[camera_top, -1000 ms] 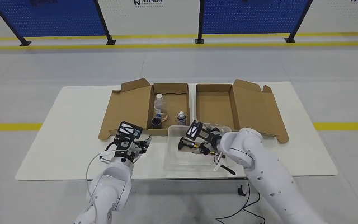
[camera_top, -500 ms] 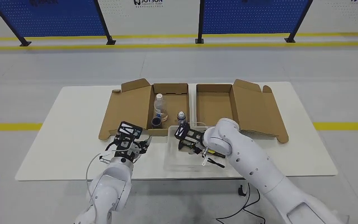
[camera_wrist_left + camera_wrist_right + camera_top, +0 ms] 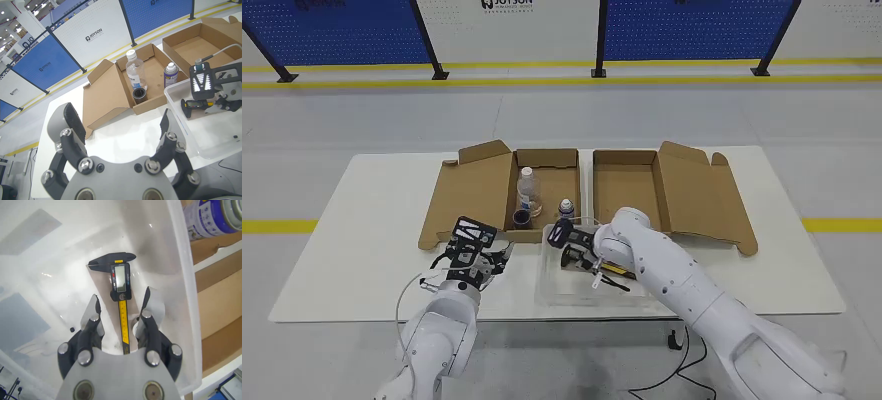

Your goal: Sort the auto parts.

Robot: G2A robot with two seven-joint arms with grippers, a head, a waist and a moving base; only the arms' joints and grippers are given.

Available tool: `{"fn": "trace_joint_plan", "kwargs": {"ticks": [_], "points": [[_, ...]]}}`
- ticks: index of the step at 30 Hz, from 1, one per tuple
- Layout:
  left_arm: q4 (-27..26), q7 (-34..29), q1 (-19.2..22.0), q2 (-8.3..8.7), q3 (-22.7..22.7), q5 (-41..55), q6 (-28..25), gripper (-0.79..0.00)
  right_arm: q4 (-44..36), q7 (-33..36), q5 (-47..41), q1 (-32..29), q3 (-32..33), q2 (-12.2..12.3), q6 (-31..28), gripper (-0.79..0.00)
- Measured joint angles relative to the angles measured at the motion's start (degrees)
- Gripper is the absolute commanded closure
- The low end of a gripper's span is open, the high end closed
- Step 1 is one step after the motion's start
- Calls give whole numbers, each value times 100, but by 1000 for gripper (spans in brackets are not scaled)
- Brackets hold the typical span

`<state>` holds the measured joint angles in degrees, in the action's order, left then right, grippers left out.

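Note:
A black digital caliper [image 3: 121,279] with a yellow scale lies in the clear plastic bin [image 3: 181,256]. My right gripper [image 3: 121,292] hangs open low in the bin, one finger on each side of the scale, just behind the display. In the top view the right gripper [image 3: 572,255] is over the bin's [image 3: 554,290] far left part. My left gripper [image 3: 117,111] is open and holds nothing, above bare table left of the bin. The left cardboard box [image 3: 552,185] holds a water bottle [image 3: 135,72], a black cylinder [image 3: 140,94] and a spray can [image 3: 170,74].
The right cardboard box [image 3: 624,195] stands open behind the bin with nothing in it. Both boxes' flaps lie spread out on the white table [image 3: 362,240]. A small black bit [image 3: 71,329] lies on the bin floor. The spray can [image 3: 208,220] stands just past the bin wall.
My right arm has swung left across the bin, carrying its gripper toward the bin's left side. The left arm has stayed still.

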<state>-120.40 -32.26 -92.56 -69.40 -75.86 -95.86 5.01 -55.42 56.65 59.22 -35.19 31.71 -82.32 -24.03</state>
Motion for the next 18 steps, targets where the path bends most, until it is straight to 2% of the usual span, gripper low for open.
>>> {"fn": "trace_joint_plan", "kwargs": {"ticks": [9,18], "points": [[0,0,0,0,0,0,0,-785,783,-225,-119,254,-306,-349,-136,-391],[0,0,0,0,0,0,0,-785,1239,-217,-315,387,-404,-578,-348,-376]]}}
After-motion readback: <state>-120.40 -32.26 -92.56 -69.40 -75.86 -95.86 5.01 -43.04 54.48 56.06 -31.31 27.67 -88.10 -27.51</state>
